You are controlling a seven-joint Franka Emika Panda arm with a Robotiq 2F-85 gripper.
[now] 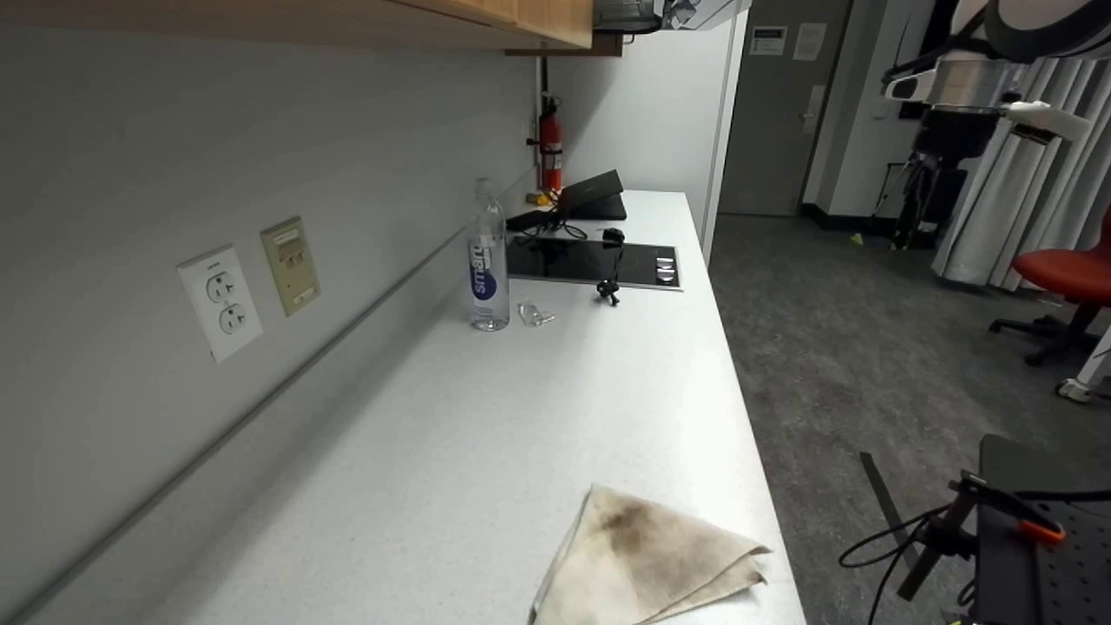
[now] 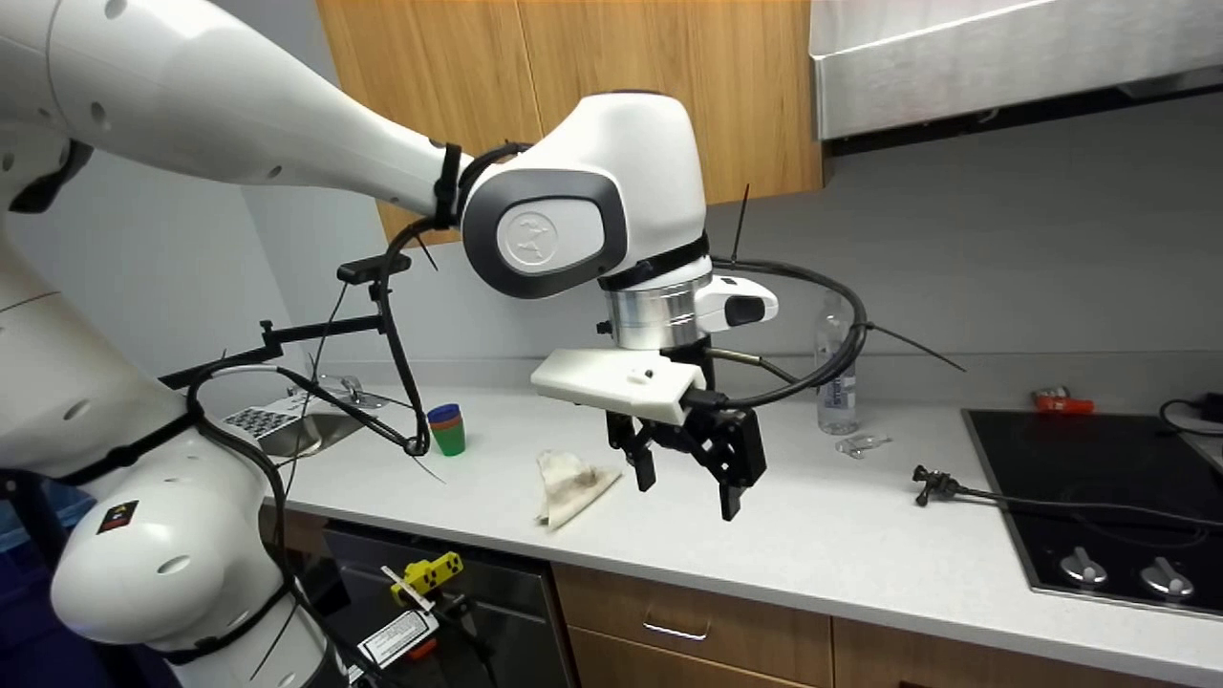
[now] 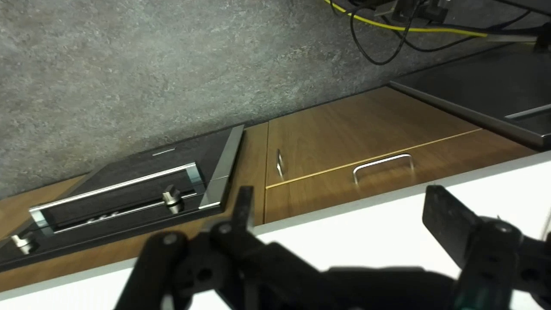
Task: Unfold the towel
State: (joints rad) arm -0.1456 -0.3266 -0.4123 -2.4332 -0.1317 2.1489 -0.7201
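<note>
We locate the towel (image 1: 642,564) in both exterior views, folded on the countertop (image 1: 417,486). In an exterior view alone we see a red fire extinguisher (image 1: 551,148) at twelve o'clock; in an exterior view alone, stacked cups (image 2: 447,430) at ten o'clock from the towel. Only the wrist view gives us the oven front (image 3: 137,193), between eight and nine o'clock. We record the towel as beige cloth, dark-smudged, layered, with pointed corners; the countertop as smooth and pale; the flooring (image 3: 129,64) as mottled grey. In an exterior view the pincer (image 2: 688,488) hangs at three o'clock from the towel, jaws spread wide, holding nothing and touching nothing that we can see
</note>
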